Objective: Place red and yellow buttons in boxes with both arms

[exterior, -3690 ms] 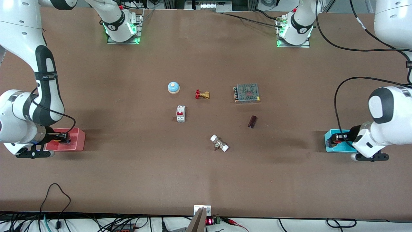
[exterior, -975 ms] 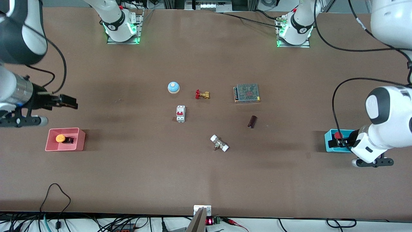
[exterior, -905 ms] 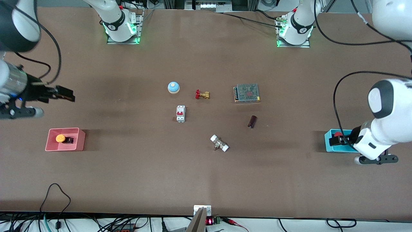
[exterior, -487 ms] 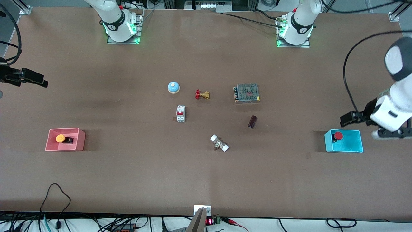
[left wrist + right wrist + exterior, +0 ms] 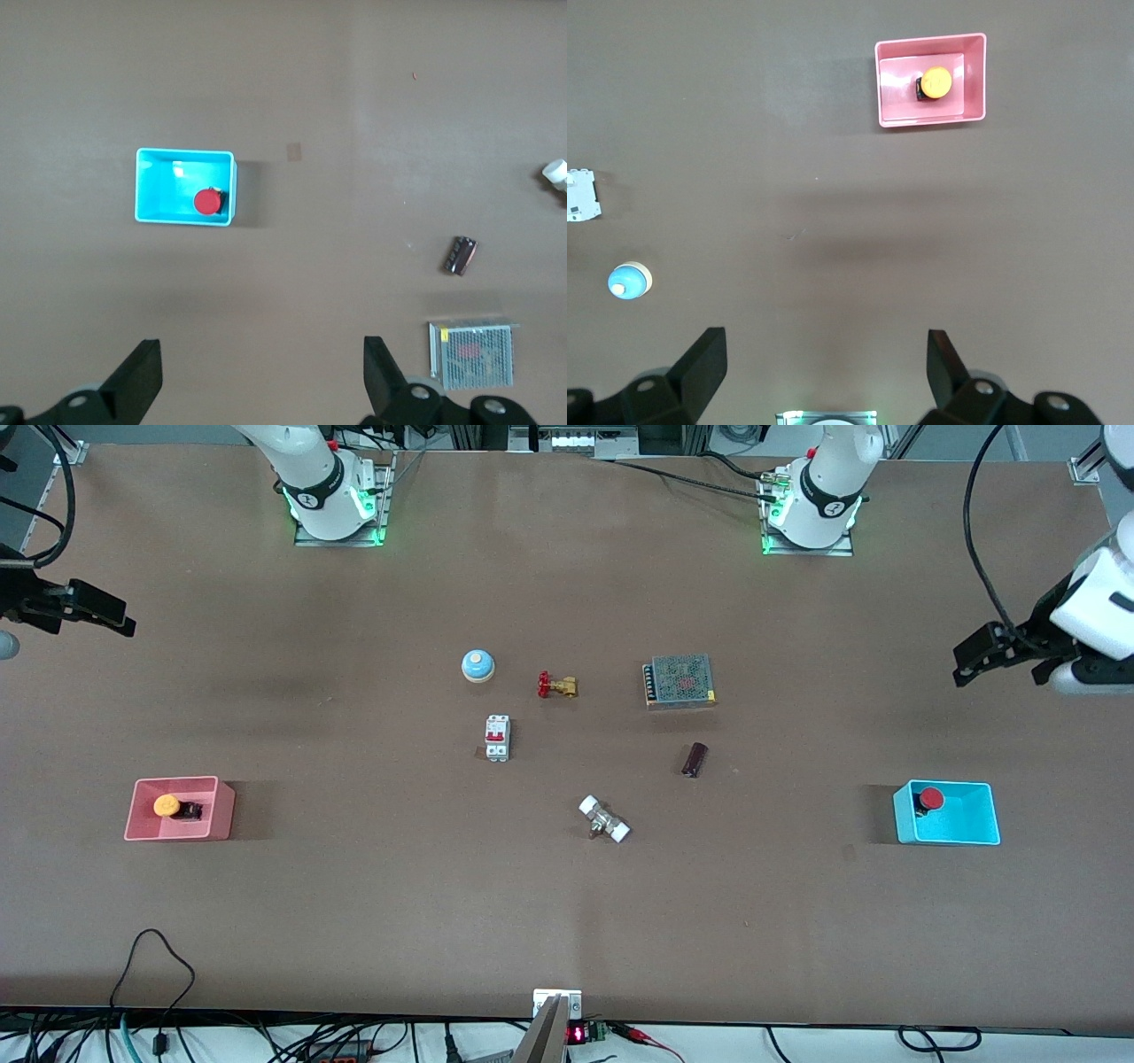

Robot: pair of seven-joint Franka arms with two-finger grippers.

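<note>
Yellow button (image 5: 166, 805) inside pink box (image 5: 221, 815), at the right arm's end of the table, cap on top of its black base. Red button (image 5: 929, 798) inside cyan box (image 5: 970, 828), at the left arm's end, tucked against the wall toward the table's middle.

Right gripper (image 5: 113, 617) raised over bare table at the right arm's end, fingers (image 5: 702, 365) spread wide, holding nothing. Left gripper (image 5: 970, 662) raised over bare table at the left arm's end, fingers (image 5: 381, 376) likewise spread wide and empty.

Around the table's middle, all apart: blue bell (image 5: 477, 665), brass valve (image 5: 557, 685) with red handle, mesh-topped metal unit (image 5: 679, 681), white breaker (image 5: 497, 738), dark cylinder (image 5: 695, 759), white-ended fitting (image 5: 604, 819). Fitting nearest the front camera.
</note>
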